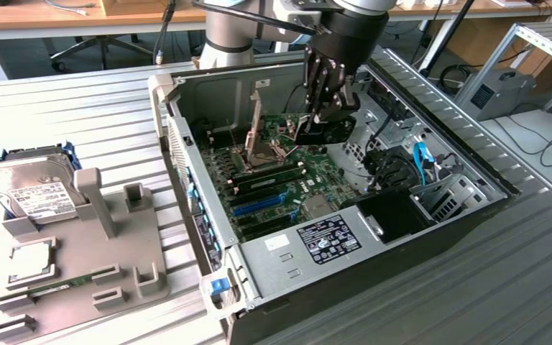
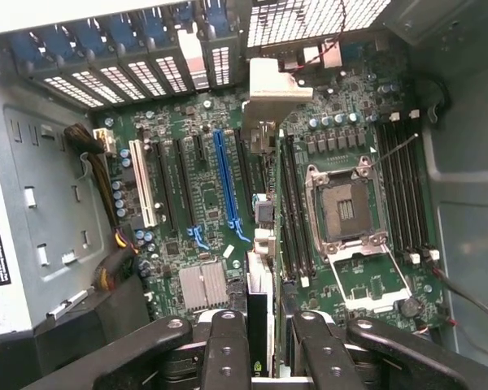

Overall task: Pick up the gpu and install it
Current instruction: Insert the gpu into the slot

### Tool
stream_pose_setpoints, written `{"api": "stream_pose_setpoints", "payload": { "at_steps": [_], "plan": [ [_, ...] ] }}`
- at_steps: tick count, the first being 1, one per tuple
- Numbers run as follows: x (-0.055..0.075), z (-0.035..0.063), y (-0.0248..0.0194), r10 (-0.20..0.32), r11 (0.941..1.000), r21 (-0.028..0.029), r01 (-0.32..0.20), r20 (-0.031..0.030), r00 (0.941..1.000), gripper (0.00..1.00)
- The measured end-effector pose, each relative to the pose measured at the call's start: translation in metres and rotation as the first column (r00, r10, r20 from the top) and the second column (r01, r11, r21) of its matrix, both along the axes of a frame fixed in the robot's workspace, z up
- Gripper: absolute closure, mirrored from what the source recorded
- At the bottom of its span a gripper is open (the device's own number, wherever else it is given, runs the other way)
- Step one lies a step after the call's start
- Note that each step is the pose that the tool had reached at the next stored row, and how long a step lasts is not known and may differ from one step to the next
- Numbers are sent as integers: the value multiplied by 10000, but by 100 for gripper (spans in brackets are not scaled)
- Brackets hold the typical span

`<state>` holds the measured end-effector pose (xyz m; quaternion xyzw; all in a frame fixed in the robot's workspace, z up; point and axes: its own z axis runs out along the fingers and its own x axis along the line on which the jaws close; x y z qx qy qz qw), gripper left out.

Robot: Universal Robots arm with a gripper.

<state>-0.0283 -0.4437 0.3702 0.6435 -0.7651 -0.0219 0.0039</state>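
While the gripper (image 2: pixel 260 341) hangs down inside the open PC case (image 1: pixel 468 208), the gpu (image 2: pixel 260 244) is pinched edge-on between the jaws, so the pickup part looks done to me. From the wrist view you see the card running away from the jaws with its silver end bracket (image 2: pixel 272 97) up near the rear slot covers (image 2: pixel 122 77), hovering over the motherboard (image 2: pixel 179 219), near the long blue expansion slot (image 2: pixel 225 183) and the black slots beside it. I can't tell if the card edge is already touching a slot or just floating above one. It doesn't look seated yet, so the install half is what's left, as far as I can judge.

As for what's in what: the case holds the motherboard with its empty CPU socket (image 2: pixel 346 207), latch flipped up, RAM slots either side, a small silver heatsink (image 2: pixel 202 286), and the power supply (image 1: pixel 329 241) with its label toward the exterior view's bottom.

Out on the slatted tabletop (image 1: pixel 84 108), on the exterior view's left, the grey parts holder (image 1: pixel 113 266) carries a hard drive (image 1: pixel 31 190), a CPU (image 1: pixel 31 262) and a RAM stick (image 1: pixel 65 284). Its upright slots near the middle stand bare.
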Motion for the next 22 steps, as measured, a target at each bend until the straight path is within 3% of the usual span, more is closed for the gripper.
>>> {"api": "stream_pose_setpoints", "payload": {
  "at_steps": [22],
  "plan": [
    [2, 0, 0, 407, 9992, -1, -407, 0, 9992, 74]
  ]
}}
